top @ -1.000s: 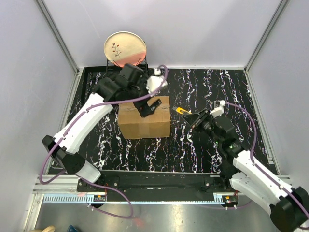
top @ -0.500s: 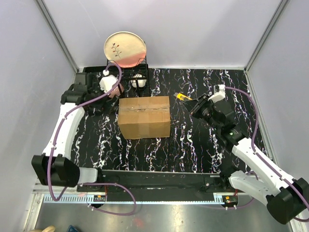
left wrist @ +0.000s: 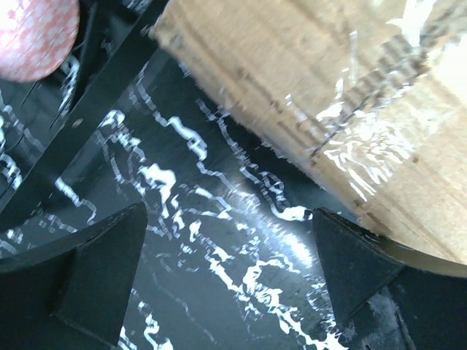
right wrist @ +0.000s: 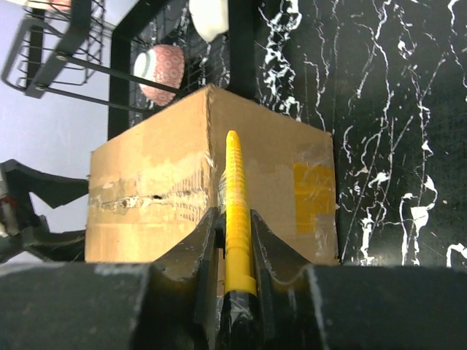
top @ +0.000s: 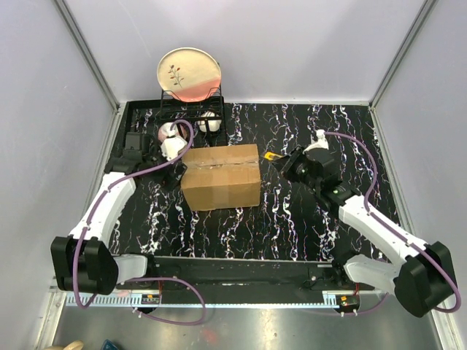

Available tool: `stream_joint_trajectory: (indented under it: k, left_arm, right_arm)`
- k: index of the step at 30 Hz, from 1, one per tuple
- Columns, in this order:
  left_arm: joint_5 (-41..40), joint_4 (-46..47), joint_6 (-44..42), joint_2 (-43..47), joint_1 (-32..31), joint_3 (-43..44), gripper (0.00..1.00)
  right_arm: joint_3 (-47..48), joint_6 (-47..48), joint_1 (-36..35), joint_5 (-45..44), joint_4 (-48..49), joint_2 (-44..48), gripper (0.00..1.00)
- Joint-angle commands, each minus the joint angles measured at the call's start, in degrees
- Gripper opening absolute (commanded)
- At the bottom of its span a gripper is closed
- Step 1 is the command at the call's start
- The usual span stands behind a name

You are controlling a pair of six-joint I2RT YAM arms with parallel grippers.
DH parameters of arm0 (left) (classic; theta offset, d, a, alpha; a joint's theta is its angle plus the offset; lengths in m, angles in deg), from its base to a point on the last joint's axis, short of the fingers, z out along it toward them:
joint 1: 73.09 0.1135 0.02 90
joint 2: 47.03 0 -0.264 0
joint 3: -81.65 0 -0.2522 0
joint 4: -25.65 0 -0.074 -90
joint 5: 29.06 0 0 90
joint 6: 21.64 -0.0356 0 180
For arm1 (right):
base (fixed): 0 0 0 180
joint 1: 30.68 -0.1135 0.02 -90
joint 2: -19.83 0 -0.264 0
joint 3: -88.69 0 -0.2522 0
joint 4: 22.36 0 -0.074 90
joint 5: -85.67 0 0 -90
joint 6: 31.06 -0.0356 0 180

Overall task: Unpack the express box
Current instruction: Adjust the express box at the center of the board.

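The express box [top: 221, 176], a taped brown carton, stands shut in the middle of the black marbled table. My left gripper [top: 166, 172] sits low beside the box's left end. In the left wrist view it [left wrist: 230, 273] is open over bare tabletop, with the box's taped edge [left wrist: 328, 95] just ahead and its right finger [left wrist: 354, 270] close to the cardboard. My right gripper [top: 290, 163] is shut on a yellow cutter [top: 272, 156] at the box's far right corner. In the right wrist view the cutter [right wrist: 235, 197] points at the box [right wrist: 146, 211] along its corner edge.
A black wire rack [top: 191, 109] stands behind the box, holding a cream and pink plate [top: 189, 73] upright. A pink bowl [right wrist: 162, 64] and a white bowl [right wrist: 208, 16] sit in it. Grey walls close in the table on three sides.
My left arm swung off the top of the box to the left, then came down beside its left end. My right gripper carried the cutter only a little, still near the box's corner.
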Motion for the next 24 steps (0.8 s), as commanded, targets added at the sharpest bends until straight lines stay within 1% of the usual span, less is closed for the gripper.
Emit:
stream_joint_trajectory:
  k: [1, 3, 5, 8, 9, 11, 12, 14, 15, 16, 18, 20, 21, 22, 23, 24]
  left_arm:
    - [10.6, 3.57, -0.01, 2.42, -3.33, 0.05, 0.99]
    - [15.24, -0.03, -0.62, 3.3, -4.99, 0.14, 0.99]
    - [17.37, -2.84, -0.98, 4.44, -6.92, -0.65, 0.99]
    - [20.1, -6.09, -0.02, 5.94, -12.81, -1.09, 0.99]
    - [20.89, -6.8, 1.21, 6.12, -16.74, -1.0, 0.99]
    - [21.51, -8.56, 2.88, 6.21, -21.15, -0.48, 0.99]
    - [22.91, -8.83, 4.8, 6.21, -25.35, -0.3, 0.99]
    - [25.11, -9.01, 6.92, 5.16, -29.33, 0.4, 0.99]
    - [27.38, -9.01, 9.11, 4.63, -32.91, 0.84, 0.99]
    - [28.53, -9.09, 9.82, 4.19, -34.52, 1.37, 0.99]
    - [31.78, -10.4, 9.75, 3.57, -37.07, 3.56, 0.99]
    - [32.67, -15.14, 8.09, 3.74, -37.08, 6.89, 0.99]
    - [32.24, -17.51, 3.98, 4.09, -36.99, 7.87, 0.99]
    - [31.45, -22.4, 1.77, 4.62, -36.99, 8.83, 0.99]
    - [30.14, -24.8, -0.26, 5.84, -36.73, 10.67, 0.99]
    - [27.26, -26.83, -4.19, 6.46, -35.6, 11.47, 0.99]
  right_arm:
    - [3.73, -0.22, 0.25, -0.41, -0.01, -3.16, 0.0]
    - [4.08, -0.04, 0.25, -0.41, -0.01, -4.14, 0.0]
    - [5.04, 0.39, 0.25, -0.32, -0.1, -5.72, 0.0]
    - [6.89, 1.27, 0.25, 0.29, -0.18, -8.27, 0.0]
    - [7.24, 1.54, 0.25, 0.38, -0.01, -8.88, 0.0]
    - [8.56, 1.97, 0.43, 0.38, 0.6, -10.99, 0.0]
    - [9.09, 1.98, 0.34, 0.38, 1.04, -11.78, 0.0]
    - [10.49, 1.89, 0.6, 3.19, 3.58, -15.03, 0.0]
    - [11.02, 1.8, 0.69, 4.06, 4.81, -16.17, 0.0]
    - [12.59, 1.8, 0.78, 5.47, 6.04, -18.71, 0.0]
    - [14.88, 2.85, 1.22, 6.79, 6.14, -21.36, 0.0]
    - [17.35, 3.99, 2.01, 7.32, 5.62, -22.95, 0.0]
    - [17.88, 4.52, 3.32, 7.06, 5.18, -22.86, 0.0]
    - [18.66, 4.96, 4.11, 6.19, 3.61, -21.65, 0.0]
    - [18.93, 6.01, 4.99, 5.4, 2.64, -20.42, 0.0]
    - [18.94, 6.8, 6.83, 4.0, 1.06, -17.53, 0.0]
